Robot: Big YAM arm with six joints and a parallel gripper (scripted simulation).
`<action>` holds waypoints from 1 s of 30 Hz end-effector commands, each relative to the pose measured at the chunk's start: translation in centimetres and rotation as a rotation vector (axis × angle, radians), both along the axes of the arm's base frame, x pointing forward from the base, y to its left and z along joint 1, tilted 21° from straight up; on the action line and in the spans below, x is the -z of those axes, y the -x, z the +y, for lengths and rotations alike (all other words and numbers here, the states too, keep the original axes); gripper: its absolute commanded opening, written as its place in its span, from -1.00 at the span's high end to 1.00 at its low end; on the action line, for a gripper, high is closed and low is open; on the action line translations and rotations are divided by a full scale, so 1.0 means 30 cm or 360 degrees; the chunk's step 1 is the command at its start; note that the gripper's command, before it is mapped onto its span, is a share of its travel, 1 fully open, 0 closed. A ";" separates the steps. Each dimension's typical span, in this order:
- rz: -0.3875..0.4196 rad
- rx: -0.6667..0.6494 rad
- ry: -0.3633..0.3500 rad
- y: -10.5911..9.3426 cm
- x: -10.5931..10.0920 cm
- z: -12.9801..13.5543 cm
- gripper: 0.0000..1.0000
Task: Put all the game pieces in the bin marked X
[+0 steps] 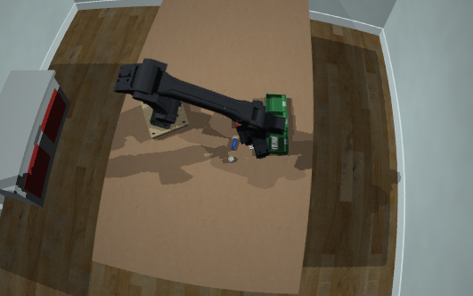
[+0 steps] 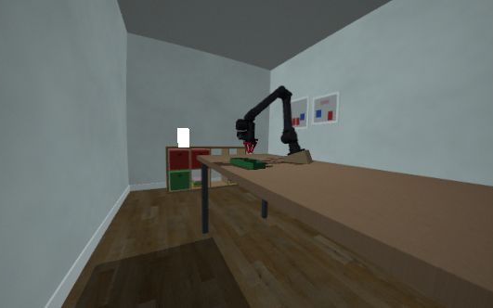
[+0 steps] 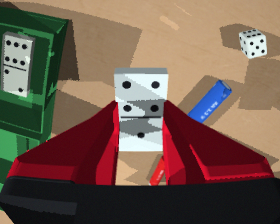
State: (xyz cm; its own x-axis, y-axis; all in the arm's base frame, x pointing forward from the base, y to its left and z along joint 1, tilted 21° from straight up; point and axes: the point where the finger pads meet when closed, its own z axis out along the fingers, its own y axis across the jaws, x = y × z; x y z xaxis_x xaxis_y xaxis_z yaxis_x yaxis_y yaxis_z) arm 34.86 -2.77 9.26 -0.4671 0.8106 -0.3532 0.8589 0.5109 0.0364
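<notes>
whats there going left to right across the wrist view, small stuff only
The domino lying in the green bin, the domino between the gripper's fingers, the blue battery, the white die.

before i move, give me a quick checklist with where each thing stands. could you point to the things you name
1. Domino (image 1: 251, 147) (image 3: 141, 132) between the red fingers (image 1: 248, 144) (image 2: 250, 145): ok.
2. Fingers raised off the table (image 1: 200, 223) (image 2: 367, 186) (image 3: 181, 50): ok.
3. Held domino over a green bin (image 1: 287, 134) (image 2: 246, 163) (image 3: 53, 90): not ok, the wrist view shows it to one side.
4. X mark found on the target bin: cannot tell, no X is readable.
5. Die (image 1: 231, 159) (image 3: 253, 44) in a bin: not ok, it lies on the table.
6. Blue cylinder (image 1: 234, 143) (image 3: 210, 101) and red cylinder (image 1: 237, 125) (image 3: 158, 171) outside the bins: ok.
</notes>
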 end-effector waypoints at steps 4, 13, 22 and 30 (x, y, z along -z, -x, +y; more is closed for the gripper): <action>-0.0055 -0.0004 0.0000 -0.038 -0.048 0.011 0.61; -0.0055 -0.0004 0.0000 -0.039 -0.048 0.011 0.61; -0.0055 -0.0004 0.0000 -0.040 -0.048 0.011 0.61; -0.0055 -0.0004 0.0000 -0.040 -0.049 0.011 0.61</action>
